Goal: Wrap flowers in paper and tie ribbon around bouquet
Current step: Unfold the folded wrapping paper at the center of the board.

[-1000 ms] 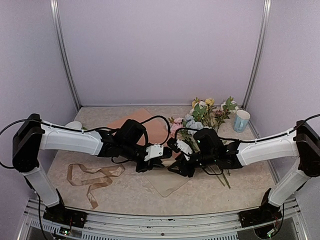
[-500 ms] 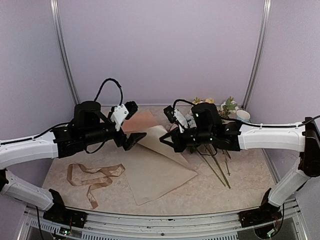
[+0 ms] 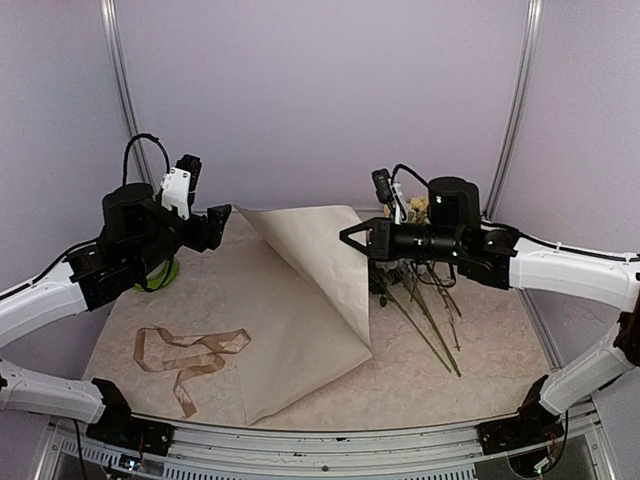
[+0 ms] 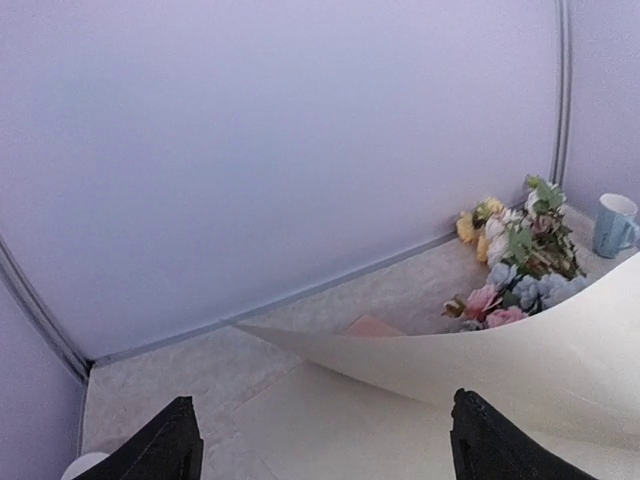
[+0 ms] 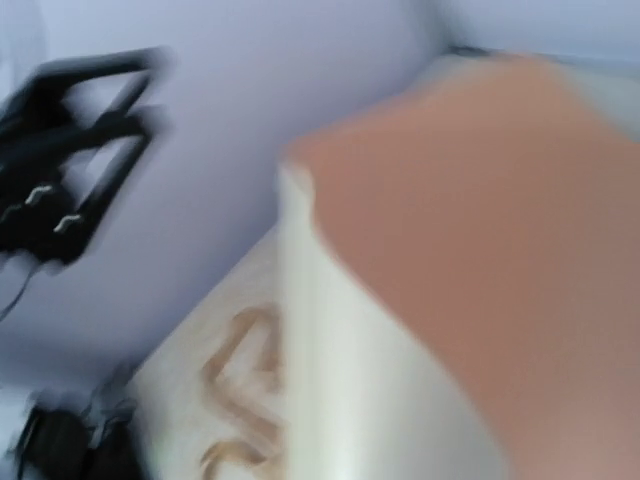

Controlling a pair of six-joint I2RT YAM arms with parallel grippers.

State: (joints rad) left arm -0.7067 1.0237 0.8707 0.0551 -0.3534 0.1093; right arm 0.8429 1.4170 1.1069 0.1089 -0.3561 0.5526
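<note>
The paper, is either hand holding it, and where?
The right hand pinches the paper by its lifted edge near the top corner; the left hand is open, holding nothing.

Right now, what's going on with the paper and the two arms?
The right gripper, jaws shut, holds the paper up by its far edge, pale reverse showing. The left gripper hangs by the other raised corner, jaws open, holding nothing. The flowers lie right of the sheet; the ribbon lies loose at near left.
</note>
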